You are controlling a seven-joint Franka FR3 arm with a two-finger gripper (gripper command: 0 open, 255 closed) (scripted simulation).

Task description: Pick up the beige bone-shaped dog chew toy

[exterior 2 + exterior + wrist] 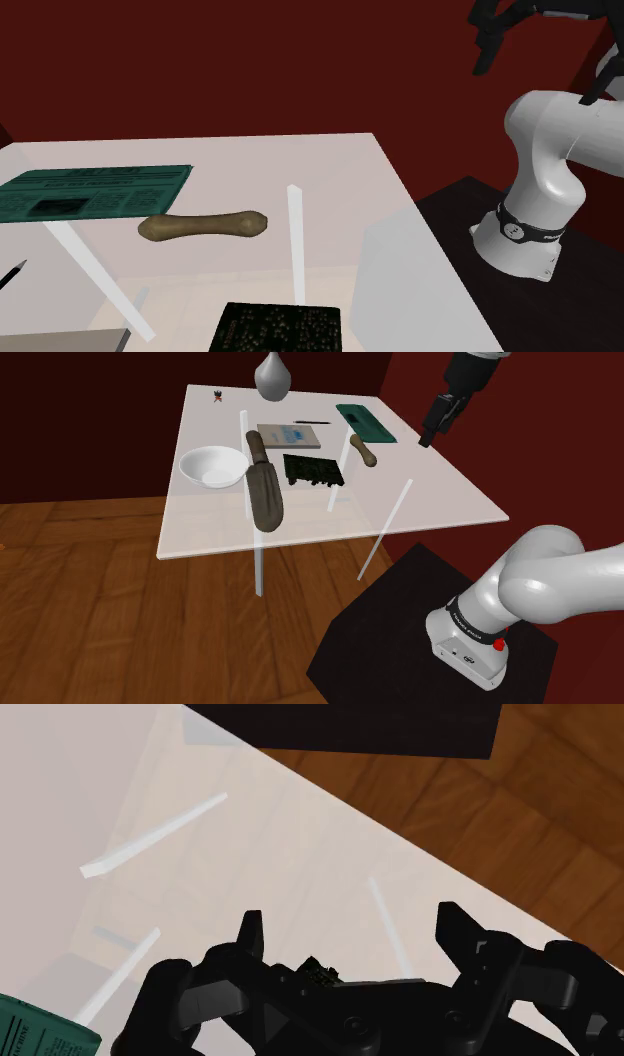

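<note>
Little is done: the gripper (pixel 428 438) hangs above the counter (pixel 432 492), fingers (pixel 252 932) spread and empty, well apart from the tan bone toy (pixel 205 227) lying near the green booklet (pixel 95 192), so approach, grasp and lift all remain.

Shoulder view: translucent table (pixel 440 492) w/ brown bone-shaped chew toy (pixel 363 450) lying just beside green booklet (pixel 362 420). Toward view's left: dark board (pixel 312 470), grey book (pixel 289 436), white bowl (pixel 213 465). Black gripper (pixel 427 441) hangs above table's right edge, apart from toy. Arm base on black stand (pixel 380 642), lower right.
</note>
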